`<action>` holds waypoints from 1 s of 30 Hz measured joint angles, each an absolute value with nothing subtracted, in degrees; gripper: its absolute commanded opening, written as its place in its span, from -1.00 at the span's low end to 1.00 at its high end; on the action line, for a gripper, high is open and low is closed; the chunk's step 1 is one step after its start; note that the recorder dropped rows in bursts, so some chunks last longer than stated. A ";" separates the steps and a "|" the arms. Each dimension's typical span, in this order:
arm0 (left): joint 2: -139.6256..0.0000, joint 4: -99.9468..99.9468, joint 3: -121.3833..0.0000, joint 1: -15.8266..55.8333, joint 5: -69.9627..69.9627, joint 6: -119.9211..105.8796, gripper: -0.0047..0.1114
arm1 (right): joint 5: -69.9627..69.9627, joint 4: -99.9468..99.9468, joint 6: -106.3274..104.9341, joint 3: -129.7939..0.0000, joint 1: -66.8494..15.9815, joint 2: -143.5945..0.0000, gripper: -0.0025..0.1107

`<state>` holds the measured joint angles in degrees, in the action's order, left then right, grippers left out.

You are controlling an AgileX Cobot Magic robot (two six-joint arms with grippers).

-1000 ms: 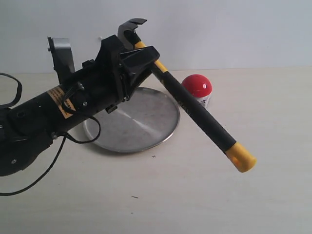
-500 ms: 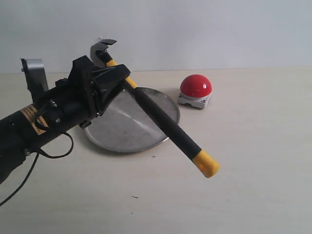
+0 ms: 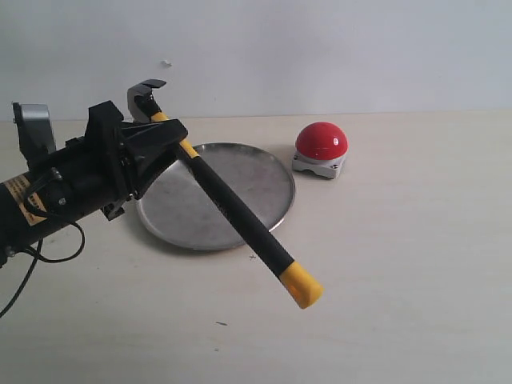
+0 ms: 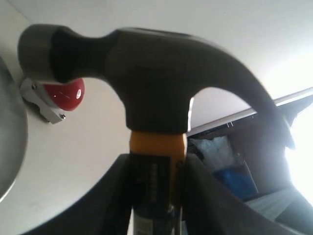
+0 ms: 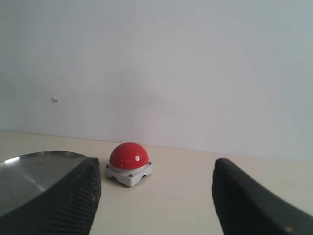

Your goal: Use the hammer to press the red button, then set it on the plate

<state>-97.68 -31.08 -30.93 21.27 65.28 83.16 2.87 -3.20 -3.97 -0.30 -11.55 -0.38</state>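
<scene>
Clearly the left gripper (image 3: 170, 141) is clamped on the hammer (image 3: 232, 212), its two fingers pinching the yellow collar just below the head. In the left wrist view the gripper (image 4: 156, 193) shows only as two dark finger edges, cut off by the frame, and the steel head (image 4: 156, 83) fills most of the picture. That head covers part of the red button (image 4: 63, 93), and the plate (image 4: 7, 137) is a mere sliver at the edge. The left arm reaches in low from the left of the exterior view, cut off at the frame. It holds the hammer tilted, claw up toward the wall, with the handle sloping down across the plate (image 3: 260, 180) and hiding a strip of it. The yellow butt lies beyond the rim, over the desk (image 3: 400, 264); whether it touches I cannot tell. The red button (image 3: 322, 142) sits just beside the plate. The right gripper (image 5: 155, 196) stands with fingers wide apart, holding nothing, only their tips showing.
</scene>
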 measured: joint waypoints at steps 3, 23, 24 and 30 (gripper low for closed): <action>-97.68 -32.10 -30.93 21.27 65.37 83.16 -0.92 | 2.87 -3.20 -3.97 -0.30 -11.55 -0.38 0.17; -97.68 -34.55 -30.93 21.27 65.52 83.05 -0.92 | -7.15 -19.18 12.19 -0.30 -11.55 -0.38 0.17; -97.68 -34.55 -30.93 21.27 65.52 82.93 -0.92 | -6.66 -19.33 12.19 -0.30 -11.55 -0.38 0.16; -97.68 -34.79 -30.93 21.27 65.52 82.81 -0.92 | -5.28 -19.74 12.30 -0.30 -11.55 -0.38 -0.53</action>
